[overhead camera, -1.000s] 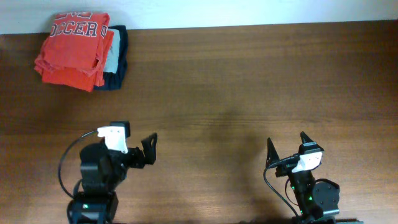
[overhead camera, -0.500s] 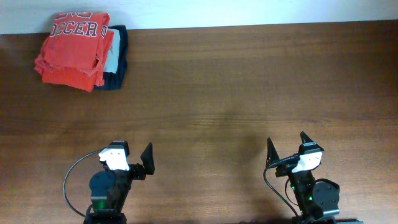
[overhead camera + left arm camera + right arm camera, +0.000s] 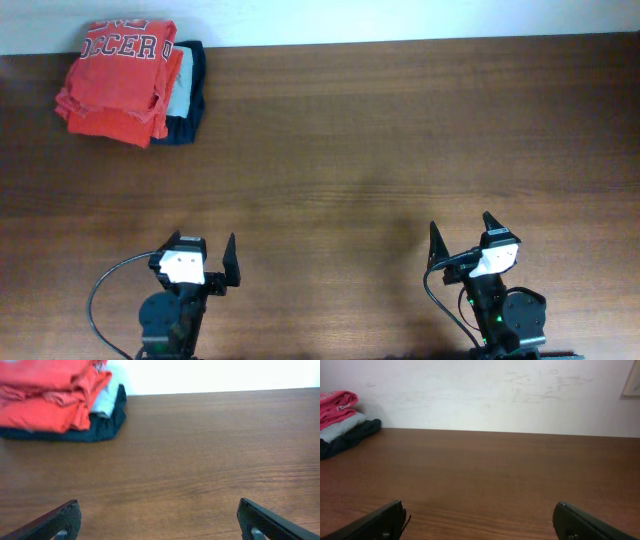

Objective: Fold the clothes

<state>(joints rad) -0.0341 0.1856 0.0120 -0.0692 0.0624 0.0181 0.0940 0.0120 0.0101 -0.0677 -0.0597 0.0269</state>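
Observation:
The clothes, a coral-red T-shirt (image 3: 122, 50) with white lettering, lie folded on top of a pile at the table's far left corner. The left wrist view shows the T-shirt (image 3: 45, 372) at its upper left, and in the right wrist view the T-shirt (image 3: 335, 402) is at the far left edge. My left gripper (image 3: 205, 245) is open and empty near the front edge, far from the pile. Its fingers (image 3: 65, 520) stand wide apart over bare wood. My right gripper (image 3: 460, 225) is open and empty at the front right, with its fingers (image 3: 385, 520) spread wide.
Under the T-shirt lie a plain orange folded garment (image 3: 110, 122), a grey one (image 3: 181, 95) and a navy one (image 3: 188, 125). The brown wooden table (image 3: 380, 130) ends at a white wall (image 3: 485, 395) behind the pile.
My left arm has drawn back toward the front edge, and its gripper has turned to point at the far side. The right arm has not moved. The pile is as before.

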